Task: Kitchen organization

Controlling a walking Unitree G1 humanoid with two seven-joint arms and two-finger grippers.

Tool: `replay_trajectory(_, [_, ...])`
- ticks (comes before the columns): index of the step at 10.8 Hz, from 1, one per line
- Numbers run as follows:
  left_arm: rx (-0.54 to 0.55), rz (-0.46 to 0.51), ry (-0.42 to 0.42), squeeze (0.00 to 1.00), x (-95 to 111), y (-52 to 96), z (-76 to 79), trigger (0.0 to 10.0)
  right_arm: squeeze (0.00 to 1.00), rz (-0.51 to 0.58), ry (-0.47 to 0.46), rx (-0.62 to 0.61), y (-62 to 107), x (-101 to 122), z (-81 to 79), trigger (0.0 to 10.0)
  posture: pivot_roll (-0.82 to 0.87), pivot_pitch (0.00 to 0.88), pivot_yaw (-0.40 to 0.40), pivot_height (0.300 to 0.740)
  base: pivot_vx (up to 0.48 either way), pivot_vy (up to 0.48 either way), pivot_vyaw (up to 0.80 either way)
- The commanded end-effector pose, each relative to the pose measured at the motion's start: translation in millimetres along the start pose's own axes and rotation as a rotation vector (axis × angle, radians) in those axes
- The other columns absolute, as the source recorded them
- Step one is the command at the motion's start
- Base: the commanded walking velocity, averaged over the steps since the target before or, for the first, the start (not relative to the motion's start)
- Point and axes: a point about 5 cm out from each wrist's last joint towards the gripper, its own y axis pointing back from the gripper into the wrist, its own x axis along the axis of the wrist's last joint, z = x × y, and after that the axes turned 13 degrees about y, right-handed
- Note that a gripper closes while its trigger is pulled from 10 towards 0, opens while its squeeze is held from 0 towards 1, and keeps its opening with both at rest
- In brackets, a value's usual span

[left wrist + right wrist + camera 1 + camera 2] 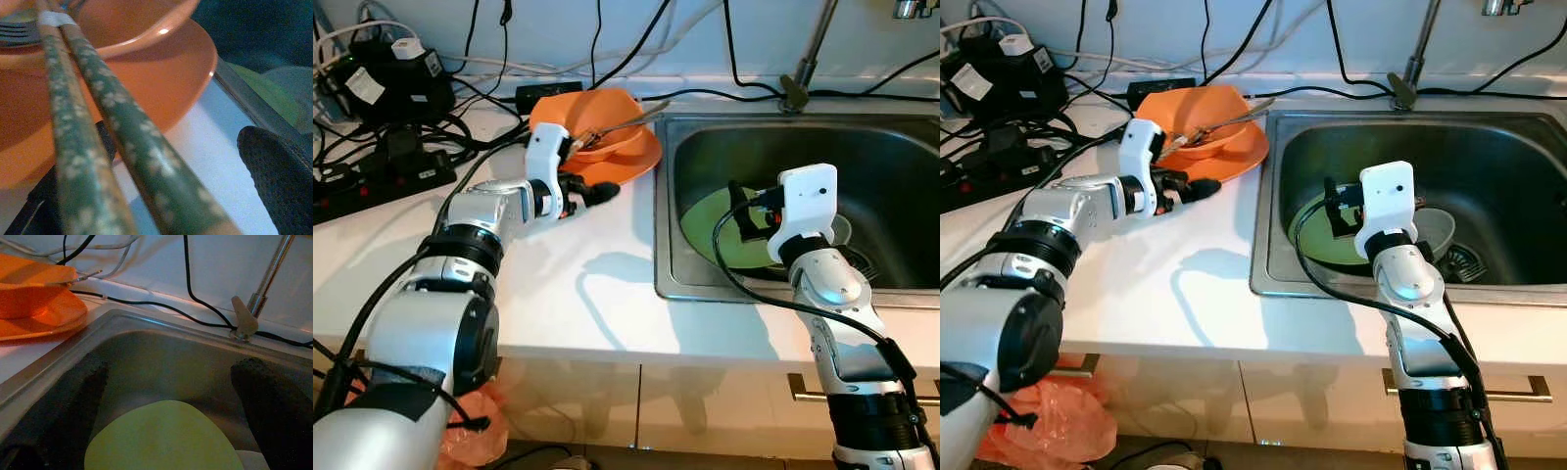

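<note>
We take the chopsticks, a green flower-patterned pair, as not in hand: they pass over the left finger of our open left hand, their far ends reaching up into the orange bowl, where a fork also rests. That bowl sits on an orange plate at about eleven o'clock on the white tabletop, just beside the sink. Our left hand is wide open, not closed on the pair. Our right hand hangs inside the basin with its fingers spread wide and holding nothing, above a green plate at about two o'clock. The risk we see: pulling the chopsticks out at an angle could lever the bowl's rim, tip it or flick the fork out; a loose pinch could let one stick roll free. Power strips and cables crowd nine to ten o'clock, so a wide elbow swing might snag them.
</note>
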Motion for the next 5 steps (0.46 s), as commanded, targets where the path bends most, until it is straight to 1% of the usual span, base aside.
replay_trajectory(1, [0.042, -0.242, 0.088, 0.0, -58, -0.9, -15.5, 10.0, 0.0, 0.009, 0.005, -0.006, -1.6, 2, 1.8, 10.0, 0.05, 0.033, 0.047, 0.74, 0.0, 0.0, 0.0])
replay_trajectory(3, [0.017, -0.321, 0.068, 0.0, -73, 6.5, -22.3, 10.0, 0.0, 0.009, 0.005, -0.004, -1.9, 2, 1.4, 10.0, 0.05, 0.034, 0.045, 0.74, 0.0, 0.0, 0.0])
replay_trajectory(5, [0.009, -0.351, 0.071, 0.0, -82, 13.3, -28.1, 10.0, 0.0, 0.008, 0.005, -0.003, -2.6, 1, 1.1, 10.0, 0.06, 0.036, 0.041, 0.74, 0.0, 0.0, 0.0])
